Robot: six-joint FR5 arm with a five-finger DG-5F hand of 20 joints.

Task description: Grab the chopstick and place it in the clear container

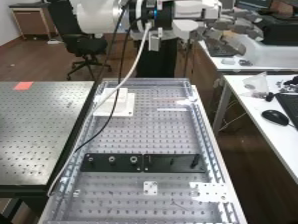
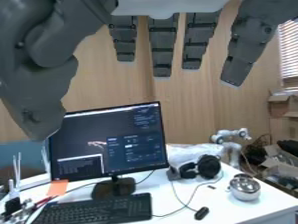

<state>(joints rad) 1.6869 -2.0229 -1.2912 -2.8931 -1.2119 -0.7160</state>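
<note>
Chopstick (image 1: 171, 98): thin, reddish-brown, lying crosswise on the far part of the perforated board (image 1: 146, 137), apart from the hand. White strip (image 1: 172, 109) just nearer, roughly parallel. Small clear-and-white thing (image 1: 188, 101) by the right end of both; its shape is hard to make out. Clear walls (image 1: 209, 137) run round the board. Whether they are the container, can't tell.

White block (image 1: 122, 106) on the board, left of the chopstick. Two black plates (image 1: 112, 162) end to end across the board nearer the camera, knobs on the left one, small upright bits on the right one. Nearer again, small white plate (image 1: 150, 188) and a larger holed one (image 1: 212, 192) to its right.

Hand (image 1: 225, 29): beyond the board's far end, high at the view's upper right. Fingers (image 2: 163, 47) extended and spaced apart, thumb off to one side, wide open; hold of nothing. Arm (image 1: 163, 14) spans the top; pale cable (image 1: 126, 77) and black cable (image 1: 100, 131) hang down in front of the board.

Left: metal table (image 1: 43, 132) with red square (image 1: 23, 86). Right: mouse (image 1: 275, 117) on white desk (image 1: 265, 137).

Wrist view: monitor (image 2: 110, 145), keyboard (image 2: 100, 209) before it, headphones (image 2: 201, 168), shiny pot (image 2: 245, 187), small white robot arm (image 2: 231, 142).
</note>
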